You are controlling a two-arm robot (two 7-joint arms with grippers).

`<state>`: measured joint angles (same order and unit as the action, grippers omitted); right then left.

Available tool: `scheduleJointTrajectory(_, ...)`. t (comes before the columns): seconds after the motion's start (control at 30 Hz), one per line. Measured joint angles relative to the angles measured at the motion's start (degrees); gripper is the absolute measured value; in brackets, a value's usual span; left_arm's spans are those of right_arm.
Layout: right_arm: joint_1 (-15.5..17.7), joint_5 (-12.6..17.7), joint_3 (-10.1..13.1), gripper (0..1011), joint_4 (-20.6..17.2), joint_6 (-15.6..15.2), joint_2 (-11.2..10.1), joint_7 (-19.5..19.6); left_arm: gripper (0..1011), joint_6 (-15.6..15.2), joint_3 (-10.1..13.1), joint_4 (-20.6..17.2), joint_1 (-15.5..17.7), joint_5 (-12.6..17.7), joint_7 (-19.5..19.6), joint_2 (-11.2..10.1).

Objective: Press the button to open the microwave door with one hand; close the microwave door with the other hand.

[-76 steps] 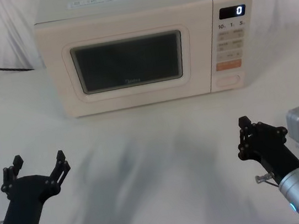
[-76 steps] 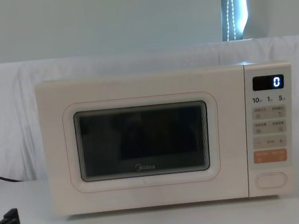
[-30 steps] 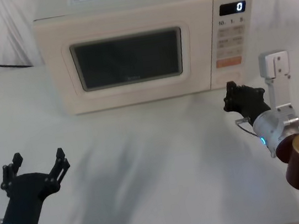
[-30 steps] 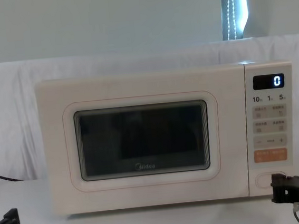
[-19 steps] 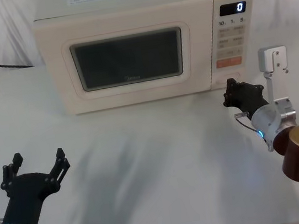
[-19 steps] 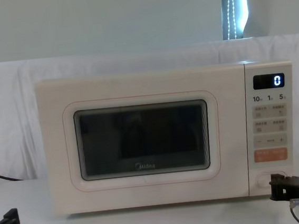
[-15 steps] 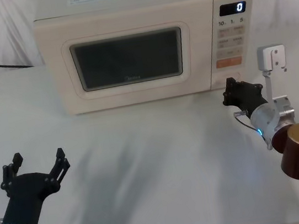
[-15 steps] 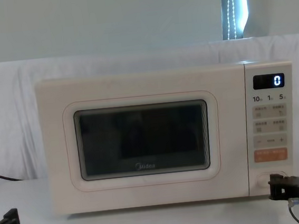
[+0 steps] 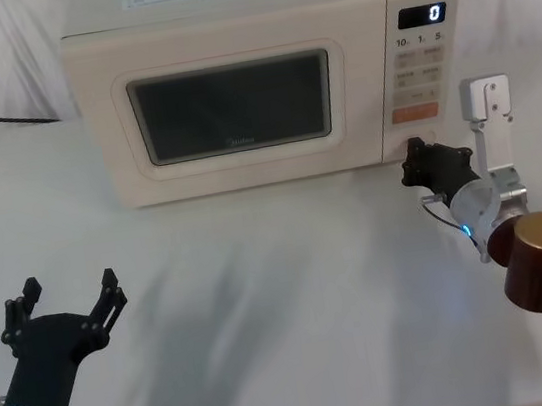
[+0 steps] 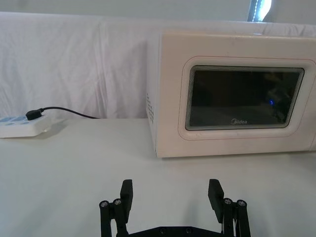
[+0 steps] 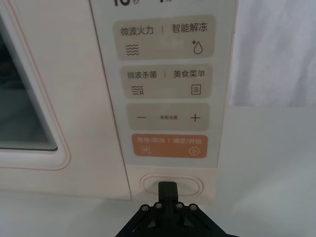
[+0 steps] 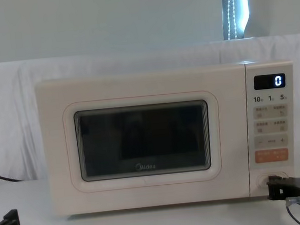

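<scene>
Step in hand: pressing the button (image 11: 172, 184) with the right gripper (image 9: 419, 164); the microwave door (image 9: 230, 113) sits flush with the case, so I judge the press is not yet complete.
Button location: lowest key of the control panel (image 9: 418, 71), just under the orange key (image 11: 169, 146), at the microwave's front right lower corner, toward the far right part of the table (image 9: 295, 301).
Right gripper: fingers drawn together into 1 narrow tip, holding nothing; in the right wrist view the tip lies over the button's middle, though I cannot tell whether it touches.
Left gripper (image 10: 171, 195): near the table's front left corner, well apart from the door, its 2 fingers spread wide and empty.
How to press well: push straight in along the finger axis, centred on the button, so the tip does not slide up onto the orange key.
Risk: an angled push may shove the whole microwave back instead of tripping the latch.
After the press: back the right gripper straight out, since the door likely swings from this side toward its left hinge.
</scene>
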<state>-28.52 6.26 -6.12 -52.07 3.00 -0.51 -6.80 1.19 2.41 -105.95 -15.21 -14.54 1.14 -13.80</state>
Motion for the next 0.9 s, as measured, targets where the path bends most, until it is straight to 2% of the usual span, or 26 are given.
scheduleJointTrajectory(0.27, -1.3, -0.3, 0.2, 0, 1.7, 0.3, -0.2, 0.0, 1001, 0.0, 0.0, 0.0, 0.0, 0.0, 0.0, 0.0)
scheduleJointTrajectory(0.9, -2.1, -0.6, 0.9, 0, 2.9, 0.3, -0.3, 0.3, 1001, 0.0, 0.0, 0.0, 0.0, 0.0, 0.0, 0.0)
